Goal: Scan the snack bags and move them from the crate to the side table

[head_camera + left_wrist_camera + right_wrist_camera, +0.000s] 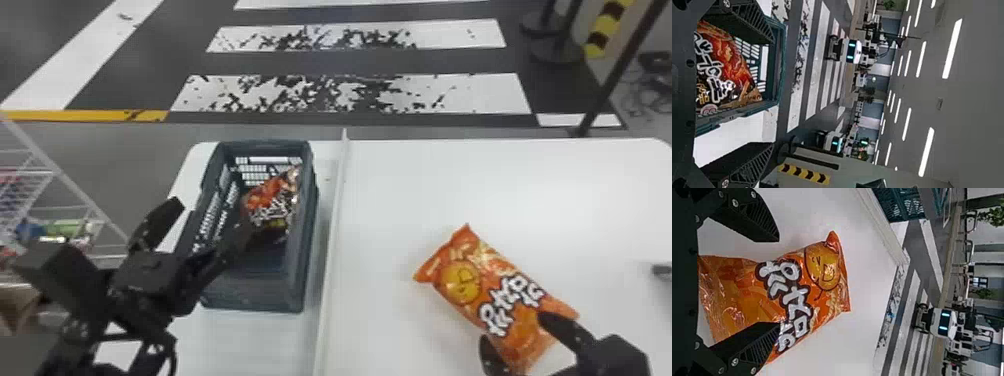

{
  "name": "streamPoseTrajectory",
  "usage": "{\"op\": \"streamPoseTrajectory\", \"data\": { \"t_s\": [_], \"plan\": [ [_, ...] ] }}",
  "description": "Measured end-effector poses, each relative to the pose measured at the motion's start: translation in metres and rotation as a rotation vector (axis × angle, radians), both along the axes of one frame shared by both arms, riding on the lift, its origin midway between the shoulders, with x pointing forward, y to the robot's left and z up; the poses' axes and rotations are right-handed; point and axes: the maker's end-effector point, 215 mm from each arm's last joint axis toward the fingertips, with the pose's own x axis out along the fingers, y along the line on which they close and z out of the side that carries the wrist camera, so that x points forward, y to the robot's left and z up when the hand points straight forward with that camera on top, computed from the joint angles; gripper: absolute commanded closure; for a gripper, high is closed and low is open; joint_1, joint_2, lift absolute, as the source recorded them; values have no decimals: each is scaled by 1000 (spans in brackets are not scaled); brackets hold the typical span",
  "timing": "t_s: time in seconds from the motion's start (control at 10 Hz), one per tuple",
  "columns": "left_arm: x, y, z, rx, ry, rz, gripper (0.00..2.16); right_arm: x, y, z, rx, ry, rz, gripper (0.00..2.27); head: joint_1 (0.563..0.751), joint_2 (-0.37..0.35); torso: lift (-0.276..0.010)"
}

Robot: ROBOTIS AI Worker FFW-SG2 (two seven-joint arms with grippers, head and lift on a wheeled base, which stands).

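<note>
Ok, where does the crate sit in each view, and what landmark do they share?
Head view: the crate stands left of the raised strip.
Left wrist view: crate close by, a snack bag inside.
Right wrist view: crate farther off, across that strip from the orange bag.
Shared landmark: the white floor stripes.

A shiny orange snack bag [492, 295], printed with a yellow smiling face and bold white lettering outlined in black, lies face up and aslant on the white desk [400, 195], right of a raised strip [331, 250]. Left of that strip, the dark, open-topped crate [250, 292] with slotted walls stands upright, and in it a red-orange and black bag [275, 197] with white lettering rests near the crate's right wall.
</note>
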Motion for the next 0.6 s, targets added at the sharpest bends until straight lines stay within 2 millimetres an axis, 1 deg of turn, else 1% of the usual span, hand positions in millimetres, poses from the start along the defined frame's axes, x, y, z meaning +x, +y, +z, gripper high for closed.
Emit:
{"op": "streamPoseTrajectory", "data": {
  "t_s": [0.2, 0.3, 0.4, 0.5, 0.6],
  "plan": [
    [-1, -1, 1, -11, -5, -7, 73, -6, 7, 5, -105, -91, -28, 188, 695, 151, -87],
    [-1, -3, 1, -21, -3, -12, 73, -13, 14, 1, -149, -109, -27, 188, 695, 160, -87],
    [0, -4, 0, -30, -2, -15, 73, -18, 21, -9, -184, -102, -5, 191, 695, 172, -87],
    [1, -4, 0, -36, -1, -19, 70, -20, 26, -20, -209, -85, 15, 218, 695, 181, -87],
    [0, -7, -1, -40, 1, -30, 70, -16, 26, -29, -238, -76, 20, 373, 695, 181, -87]
  ]
}}
